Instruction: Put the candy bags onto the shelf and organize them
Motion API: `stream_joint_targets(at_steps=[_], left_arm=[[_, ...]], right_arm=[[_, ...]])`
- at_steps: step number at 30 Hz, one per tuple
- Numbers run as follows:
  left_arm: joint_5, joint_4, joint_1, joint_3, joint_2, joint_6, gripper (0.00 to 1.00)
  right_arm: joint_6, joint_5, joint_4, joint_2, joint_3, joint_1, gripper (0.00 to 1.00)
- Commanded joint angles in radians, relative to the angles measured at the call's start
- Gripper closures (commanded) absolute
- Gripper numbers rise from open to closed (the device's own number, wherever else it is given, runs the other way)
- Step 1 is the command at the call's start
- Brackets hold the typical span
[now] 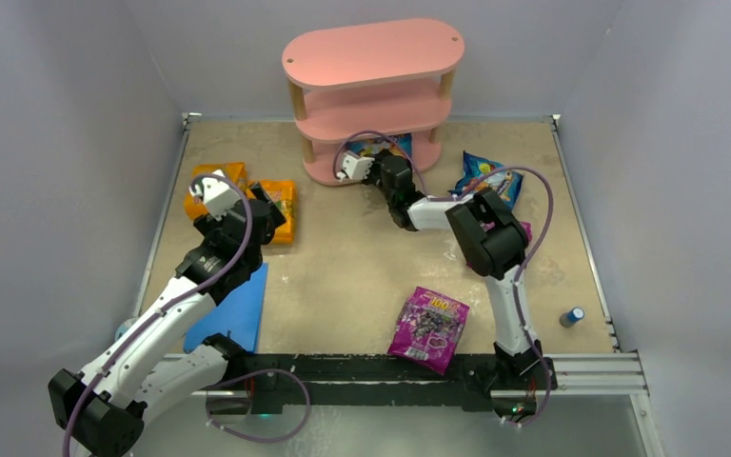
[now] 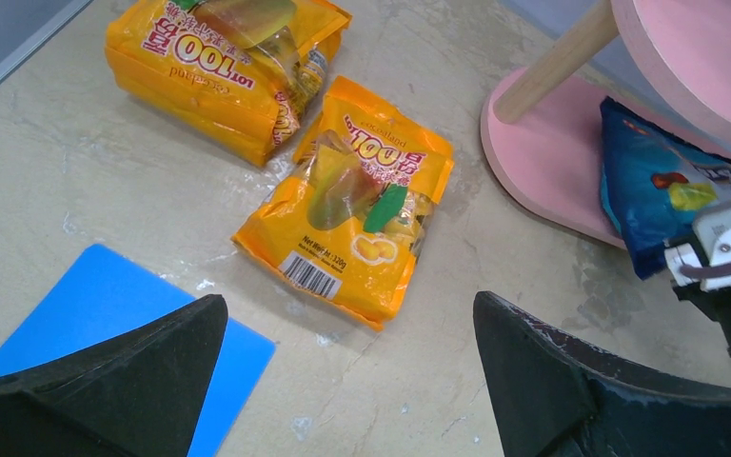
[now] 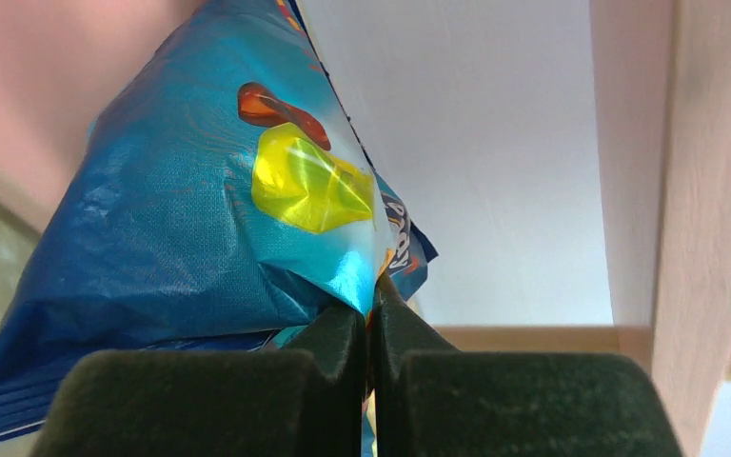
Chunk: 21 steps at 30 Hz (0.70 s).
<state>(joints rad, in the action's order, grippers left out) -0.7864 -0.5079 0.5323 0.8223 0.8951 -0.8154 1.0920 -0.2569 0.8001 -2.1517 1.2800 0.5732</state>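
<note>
Blue bag: light, soft, glossy film, likely slippery. My right pincer clamps its edge seam at shelf bottom tier. Left pincer released, near orange bag; grip by seam.

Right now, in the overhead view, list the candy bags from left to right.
Far-left orange bag → second orange bag → blue bag held by the right claw at the shelf → magenta bag → loose blue bag.

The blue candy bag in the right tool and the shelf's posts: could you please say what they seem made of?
The blue candy bag looks like glossy plastic film: it creases and glints. The shelf's posts look like pale matte wood, probably; grain is unclear.
</note>
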Motion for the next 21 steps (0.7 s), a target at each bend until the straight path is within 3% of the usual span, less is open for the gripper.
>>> stream_joint_targets(at_steps=[1,8,15,19,21], left_arm=[[-0.021,-0.016,-0.004,0.010,-0.015,-0.015,0.01],[-0.024,-0.021,-0.003,0.002,-0.032,-0.019,0.01],[-0.024,-0.021,-0.004,0.001,-0.046,-0.021,0.01],[-0.024,-0.022,-0.003,-0.002,-0.057,-0.021,0.01],[-0.023,-0.023,-0.003,-0.006,-0.063,-0.022,0.01]], right_arm=[[-0.023,-0.012,0.186,-0.045,0.135,0.055,1.00],[-0.074,-0.084,0.198,-0.123,0.212,0.119,0.96],[-0.154,-0.152,0.108,-0.200,0.331,0.160,0.90],[-0.182,-0.173,0.068,-0.230,0.382,0.179,0.82],[-0.195,-0.174,0.043,-0.232,0.384,0.184,0.72]])
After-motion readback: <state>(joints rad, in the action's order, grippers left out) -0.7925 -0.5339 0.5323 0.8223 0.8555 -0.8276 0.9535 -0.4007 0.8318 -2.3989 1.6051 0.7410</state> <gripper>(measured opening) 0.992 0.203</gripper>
